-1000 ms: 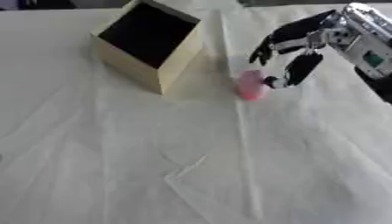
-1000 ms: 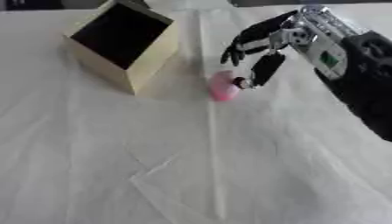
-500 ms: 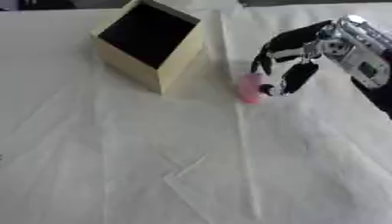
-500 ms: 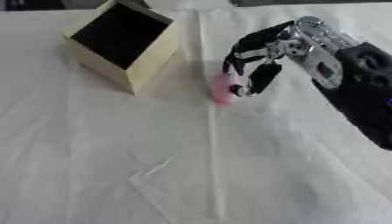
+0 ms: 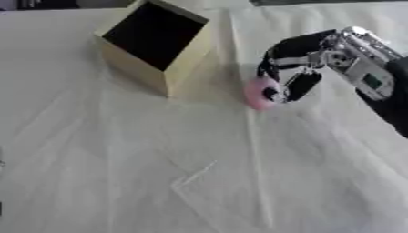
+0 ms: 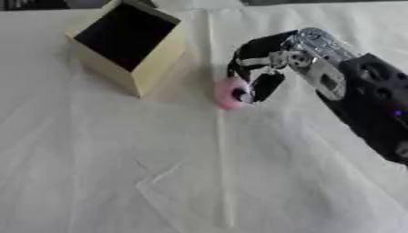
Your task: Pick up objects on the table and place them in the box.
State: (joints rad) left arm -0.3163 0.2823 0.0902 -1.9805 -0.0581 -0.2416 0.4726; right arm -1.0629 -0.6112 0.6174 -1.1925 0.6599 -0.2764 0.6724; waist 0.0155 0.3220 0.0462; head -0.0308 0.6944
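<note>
A small pink rounded object (image 5: 257, 93) lies on the white cloth just right of the box. The box (image 5: 156, 43) is cream-coloured cardboard with an open top and a dark inside, and it stands at the upper left, turned corner-on to me. My right hand (image 6: 267, 61) reaches in from the right. Its fingers (image 5: 271, 57) arch over the pink object and the thumb (image 5: 296, 86) touches the object's right side, so the hand is curled round it. The object still rests on the cloth. My left hand does not show.
A white cloth (image 5: 199, 173) with creases and one long fold line down the middle covers the table. My right forearm (image 6: 366, 100) crosses the right side of the view.
My right hand has stayed at the pink object, and its fingers have curled round it. The box and the object have stayed in place.
</note>
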